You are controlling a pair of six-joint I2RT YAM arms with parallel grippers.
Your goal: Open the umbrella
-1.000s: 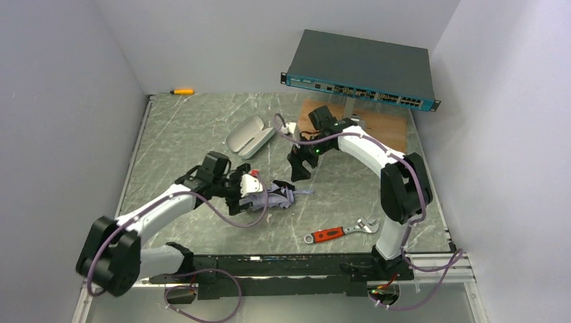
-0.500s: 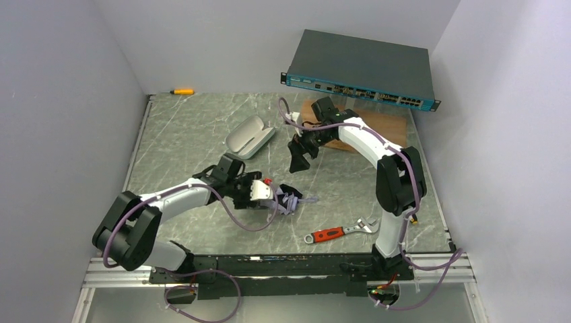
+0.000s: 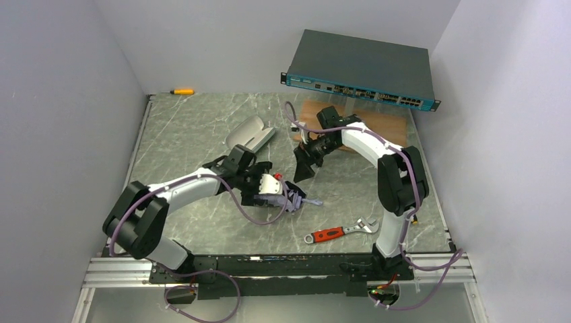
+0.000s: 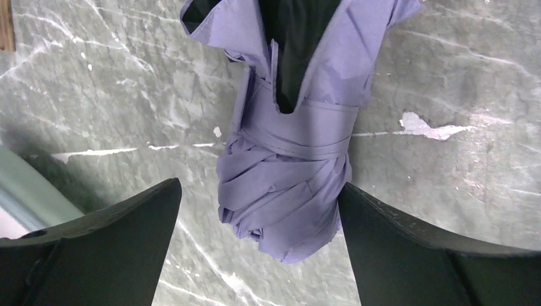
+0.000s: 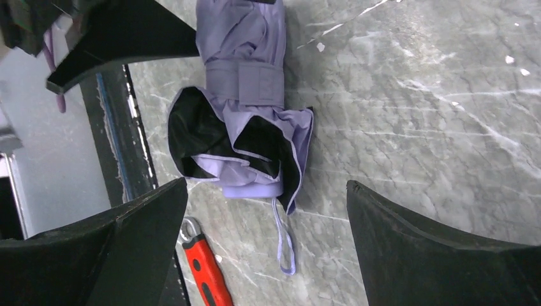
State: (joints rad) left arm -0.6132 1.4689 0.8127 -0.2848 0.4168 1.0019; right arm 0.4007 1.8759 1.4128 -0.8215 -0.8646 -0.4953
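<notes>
The folded umbrella (image 3: 295, 200) lies on the marble table, lavender fabric bound by a strap, black lining showing at one end. In the left wrist view the umbrella (image 4: 287, 191) has its bundled end between my open left jaws, and the right finger (image 4: 408, 248) touches the fabric. My left gripper (image 3: 277, 195) is open at the umbrella's left end. My right gripper (image 3: 304, 169) is open and hovers above and behind the umbrella. The right wrist view shows the umbrella (image 5: 242, 95), its lavender handle (image 5: 252, 189) and its wrist loop (image 5: 285, 245) below my right gripper (image 5: 265, 242).
A pale oval case (image 3: 249, 134) lies behind the left arm. A red-handled wrench (image 3: 333, 233) lies near the front right and also shows in the right wrist view (image 5: 204, 268). A network switch (image 3: 360, 70) sits over a wooden board (image 3: 384, 128). A screwdriver (image 3: 182, 91) lies at the back left.
My left arm has reached further right and the umbrella has shifted right with it. My right gripper rose back a little, then came down toward the umbrella again.
</notes>
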